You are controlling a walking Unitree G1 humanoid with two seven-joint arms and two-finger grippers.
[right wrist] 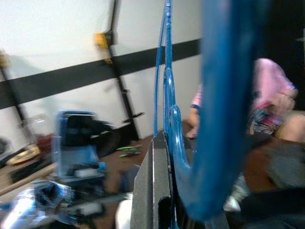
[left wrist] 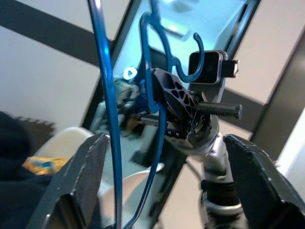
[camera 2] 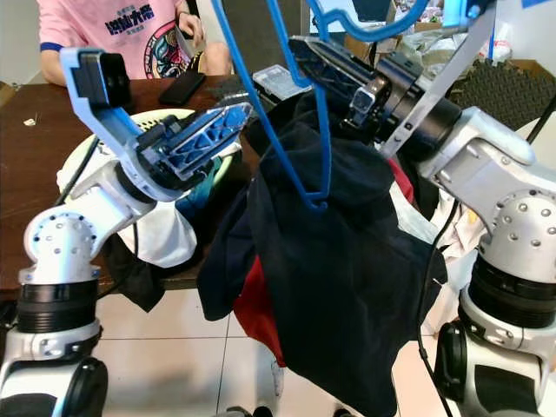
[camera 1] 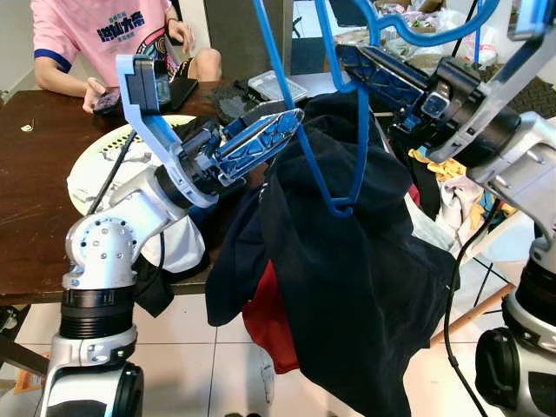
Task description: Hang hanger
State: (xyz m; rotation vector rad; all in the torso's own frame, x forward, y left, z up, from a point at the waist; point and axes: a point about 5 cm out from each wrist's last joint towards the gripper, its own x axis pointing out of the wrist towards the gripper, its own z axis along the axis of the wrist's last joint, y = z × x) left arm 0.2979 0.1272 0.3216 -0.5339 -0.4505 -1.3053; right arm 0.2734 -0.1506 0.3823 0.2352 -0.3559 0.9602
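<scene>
A: Hard to call safe. Right pincer (camera 2: 304, 54) clenched on the hanger (camera 1: 334, 165) near its neck, up at chest height, off the tabletop's (camera 1: 39, 182) right edge. Left pincer (camera 1: 269, 135) released, fingers (left wrist: 81, 176) apart with one thin blue rod between them, not gripping.

B: Main risk, then?

A: Probably the hanger catching on the garment (camera 1: 347, 287) behind it. Draped unevenly, bunched at the top, most of its weight hanging low toward the floor; not on the hanger. Also a chance of the left fingers snagging the rod or the cloth when moving.

B: And the hanger itself?

A: Thin blue wire-like frame, lower corner poking out in front of the dark cloth, hook (left wrist: 190, 62) curling above the right pincer. Looks springy, prone to twisting in a narrow grip. No rail in sight, so hanging not yet done.

B: Anything nearby?

A: Person in a pink shirt (camera 1: 104, 30) at the tabletop's far edge, well apart.
</scene>
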